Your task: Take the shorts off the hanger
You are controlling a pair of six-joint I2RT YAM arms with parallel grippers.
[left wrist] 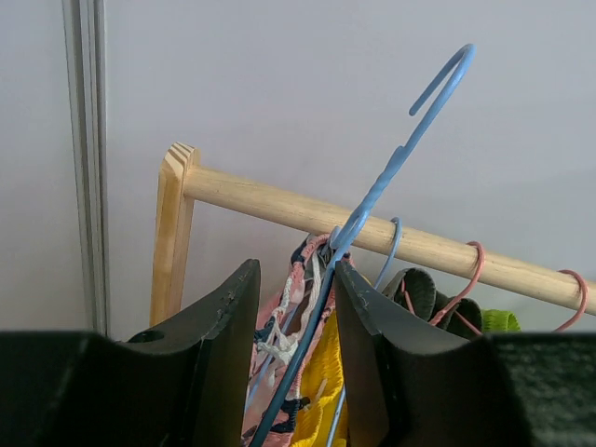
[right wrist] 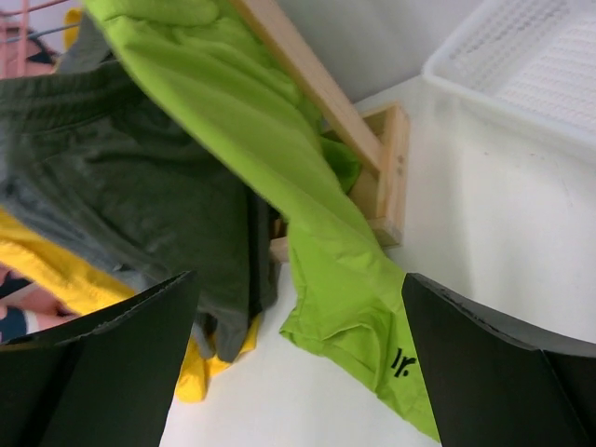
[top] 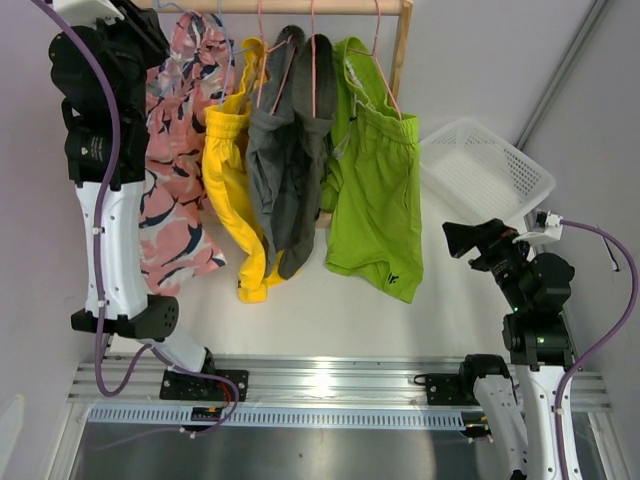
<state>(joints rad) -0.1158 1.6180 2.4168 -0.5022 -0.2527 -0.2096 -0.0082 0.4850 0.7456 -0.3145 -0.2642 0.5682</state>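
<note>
The left hand (left wrist: pixel 293 270) gripped the pink shorts (left wrist: pixel 289 326) at the bunched waistband, together with the blue hanger (left wrist: pixel 391 168), whose hook stood clear above the wooden rail (left wrist: pixel 279 205). The yellow shorts (top: pixel 228 170), dark grey shorts (top: pixel 285 170) and lime green shorts (top: pixel 375 190) hung alongside. The lime pair carried a small dark logo (right wrist: pixel 402 361), too small to read. The right hand (right wrist: pixel 300 277) gaped wide and empty, well above the surface (top: pixel 470 300).

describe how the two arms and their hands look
Both the left arm and right arm have white links between bulky black joints, each trailed by a purple cable. The left hand and right hand have matte black, wedge-shaped fingers. A small green light glows on the right arm.
</note>
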